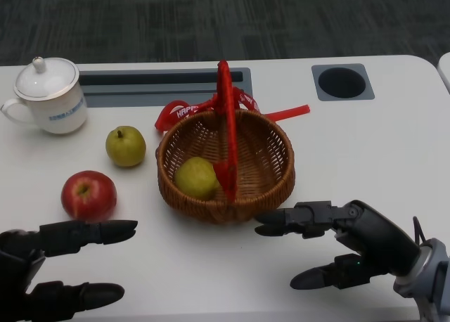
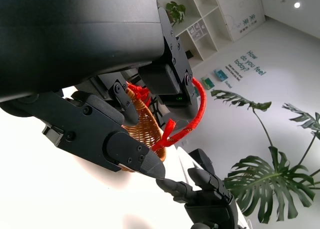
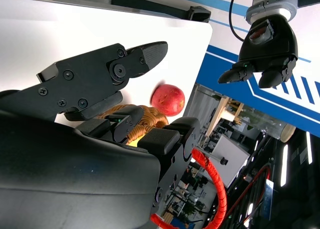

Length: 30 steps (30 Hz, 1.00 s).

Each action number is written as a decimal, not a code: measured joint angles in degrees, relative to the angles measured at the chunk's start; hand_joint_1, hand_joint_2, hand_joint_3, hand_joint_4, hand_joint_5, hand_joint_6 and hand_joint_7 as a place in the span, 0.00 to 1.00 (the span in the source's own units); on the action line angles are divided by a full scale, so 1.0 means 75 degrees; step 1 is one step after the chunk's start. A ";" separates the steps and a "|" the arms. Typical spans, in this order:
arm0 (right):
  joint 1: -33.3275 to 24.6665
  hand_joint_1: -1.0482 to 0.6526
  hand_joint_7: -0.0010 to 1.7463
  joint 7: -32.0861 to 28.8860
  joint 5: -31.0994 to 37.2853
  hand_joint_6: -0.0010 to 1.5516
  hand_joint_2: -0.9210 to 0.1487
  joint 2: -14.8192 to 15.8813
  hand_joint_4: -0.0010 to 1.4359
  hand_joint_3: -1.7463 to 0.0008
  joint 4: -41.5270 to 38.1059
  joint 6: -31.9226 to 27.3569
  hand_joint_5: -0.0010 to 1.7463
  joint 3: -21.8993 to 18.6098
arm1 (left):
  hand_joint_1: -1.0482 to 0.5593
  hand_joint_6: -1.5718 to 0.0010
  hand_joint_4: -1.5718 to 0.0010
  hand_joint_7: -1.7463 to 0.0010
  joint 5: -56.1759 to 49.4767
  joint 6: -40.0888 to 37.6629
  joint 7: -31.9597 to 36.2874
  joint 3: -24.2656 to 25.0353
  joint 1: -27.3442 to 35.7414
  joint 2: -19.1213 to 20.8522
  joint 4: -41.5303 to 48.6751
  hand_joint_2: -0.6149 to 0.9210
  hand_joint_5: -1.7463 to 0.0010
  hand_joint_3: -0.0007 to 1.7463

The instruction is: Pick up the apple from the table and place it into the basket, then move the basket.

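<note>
A red apple [image 1: 88, 194] lies on the white table at the left; in the right wrist view the apple [image 3: 168, 98] shows beyond the fingers. A wicker basket [image 1: 226, 204] with an upright red handle [image 1: 226, 125] stands mid-table and holds a yellow-green fruit [image 1: 196, 177]. My left hand [image 1: 31, 266] is open just in front of the apple, not touching it. Near the basket's front right, my right hand [image 1: 358, 239] is open, with one fingertip close to the wall. The basket [image 2: 142, 124] also appears past my left hand's fingers [image 2: 115, 144].
A second yellow-green fruit [image 1: 126, 145] lies behind the apple. A lidded white mug [image 1: 48, 95] stands at the far left. Red ribbon [image 1: 181, 112] trails behind the basket. A long slot [image 1: 140, 86] and a round hole [image 1: 342, 81] are set into the table's far side.
</note>
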State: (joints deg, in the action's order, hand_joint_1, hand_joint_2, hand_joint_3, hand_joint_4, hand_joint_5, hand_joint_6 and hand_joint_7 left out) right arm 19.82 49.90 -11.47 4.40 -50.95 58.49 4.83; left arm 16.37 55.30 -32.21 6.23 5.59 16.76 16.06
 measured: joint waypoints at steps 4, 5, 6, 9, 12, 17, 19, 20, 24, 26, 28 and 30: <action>0.0003 0.37 0.00 0.0000 0.0000 0.38 0.11 0.0001 0.49 1.00 -0.0003 0.0000 0.00 -0.0004 | 0.38 0.48 0.43 1.00 -0.0001 0.0000 -0.0017 0.0000 -0.0001 0.0000 0.0000 0.91 1.00 0.00; 0.0003 0.37 0.00 0.0000 0.0000 0.38 0.11 0.0001 0.49 1.00 -0.0004 0.0000 0.00 -0.0005 | 0.38 0.48 0.43 1.00 -0.0001 0.0000 -0.0017 0.0000 -0.0001 0.0000 0.0000 0.91 1.00 0.00; 0.0003 0.37 0.00 -0.0001 0.0001 0.38 0.11 0.0001 0.49 1.00 -0.0005 0.0000 0.00 -0.0007 | 0.38 0.48 0.43 1.00 -0.0001 0.0000 -0.0017 0.0000 -0.0001 0.0000 0.0000 0.91 1.00 0.00; 0.0003 0.38 0.00 -0.0006 0.0008 0.38 0.11 0.0002 0.49 1.00 -0.0009 0.0000 0.00 -0.0010 | 0.38 0.48 0.43 1.00 -0.0006 0.0002 -0.0017 0.0002 -0.0001 0.0000 0.0001 0.91 1.00 0.00; 0.0003 0.37 0.00 -0.0016 0.0016 0.38 0.11 0.0007 0.49 1.00 -0.0010 0.0000 0.00 -0.0011 | 0.37 0.49 0.44 1.00 -0.0044 0.0026 -0.0016 0.0022 -0.0002 -0.0001 0.0002 0.91 1.00 0.00; 0.0004 0.37 0.00 -0.0079 0.0035 0.38 0.11 0.0024 0.50 1.00 -0.0015 -0.0003 0.00 -0.0011 | 0.34 0.52 0.48 1.00 -0.0215 0.0066 0.0013 0.0089 -0.0004 0.0004 0.0001 0.91 1.00 0.00; 0.0006 0.37 0.00 -0.0090 0.0038 0.38 0.11 0.0026 0.50 1.00 -0.0030 -0.0003 0.00 -0.0011 | 0.31 0.58 0.57 1.00 -0.0528 0.0151 0.0156 0.0206 -0.0004 0.0001 -0.0003 0.92 1.00 0.00; 0.0008 0.37 0.00 -0.0092 0.0039 0.38 0.11 0.0026 0.50 1.00 -0.0042 -0.0003 0.00 -0.0011 | 0.28 0.63 0.63 1.00 -0.0753 0.0211 0.0295 0.0305 -0.0007 -0.0004 -0.0011 0.92 1.00 0.00; 0.0038 0.37 0.00 -0.0066 0.0027 0.38 0.11 0.0030 0.50 1.00 -0.0127 -0.0005 0.00 -0.0013 | 0.20 0.83 0.86 1.00 -0.1747 0.0327 0.1068 0.0795 -0.0063 -0.0026 -0.0070 0.94 1.00 0.00; 0.0056 0.37 0.00 -0.0043 0.0017 0.38 0.11 0.0034 0.50 1.00 -0.0169 -0.0002 0.00 -0.0015 | 0.18 0.87 0.91 1.00 -0.2229 0.0337 0.1448 0.0999 -0.0145 -0.0024 -0.0073 0.94 1.00 0.00; 0.0064 0.37 0.00 -0.0034 0.0014 0.38 0.11 0.0037 0.50 1.00 -0.0187 0.0001 0.00 -0.0017 | 0.17 0.89 0.93 1.00 -0.2654 0.0331 0.1798 0.1162 -0.0261 -0.0002 -0.0070 0.94 1.00 0.00; 0.0068 0.37 0.00 -0.0024 0.0013 0.38 0.11 0.0038 0.50 1.00 -0.0191 0.0002 0.00 -0.0017 | 0.16 0.90 0.94 1.00 -0.3037 0.0292 0.2128 0.1290 -0.0362 0.0064 -0.0052 0.94 1.00 0.00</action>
State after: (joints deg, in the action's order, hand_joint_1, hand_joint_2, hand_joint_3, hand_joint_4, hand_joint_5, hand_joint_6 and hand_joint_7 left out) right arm 20.32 49.73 -11.37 4.68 -52.38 58.50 4.70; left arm -6.41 57.49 -16.25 15.90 2.88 17.24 15.67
